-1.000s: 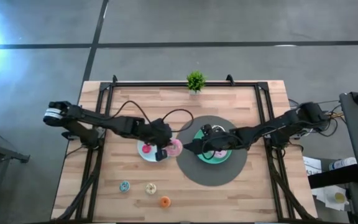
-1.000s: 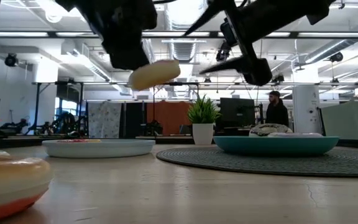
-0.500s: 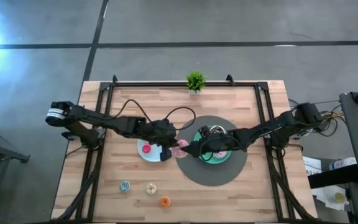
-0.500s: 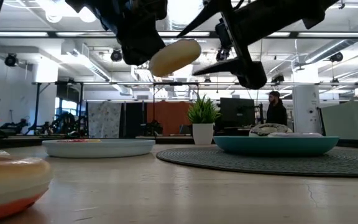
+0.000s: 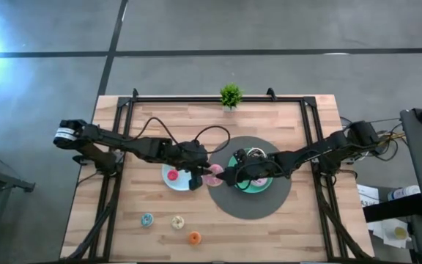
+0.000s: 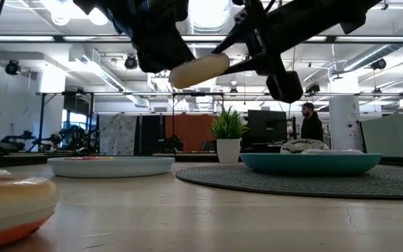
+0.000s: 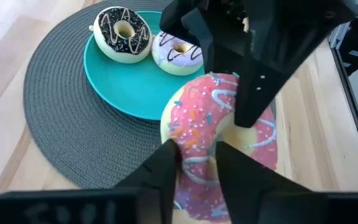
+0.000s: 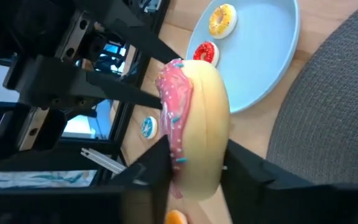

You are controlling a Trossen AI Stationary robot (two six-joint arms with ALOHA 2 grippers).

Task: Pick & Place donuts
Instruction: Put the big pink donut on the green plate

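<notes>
The pink donut [image 5: 214,173] hangs in the air at the centre of the high frame, between the blue plate [image 5: 168,180] and the teal plate [image 5: 235,163]. Half a second ago only the left gripper [image 5: 199,174] carried it and the right gripper [image 5: 223,177] stood apart with its fingers wide. Now the right gripper has closed in, and both grippers pinch the same donut. In the left wrist view the left fingers [image 7: 238,174] clamp the near edge of the ring, and the right arm's fingers bite the far edge. In the right wrist view the donut sits on edge between that arm's own two fingers.

I judge this as a hand-over in the middle: the right arm has taken its grip, and the left one has not yet let go, although it seems to begin to loosen. The donut is on its way to the teal plate on the mat [image 5: 218,202], where a chocolate donut [image 7: 124,32] and a lilac donut [image 7: 178,51] already lie. Three small donuts [image 5: 176,221] wait at the lower left of the table.
</notes>
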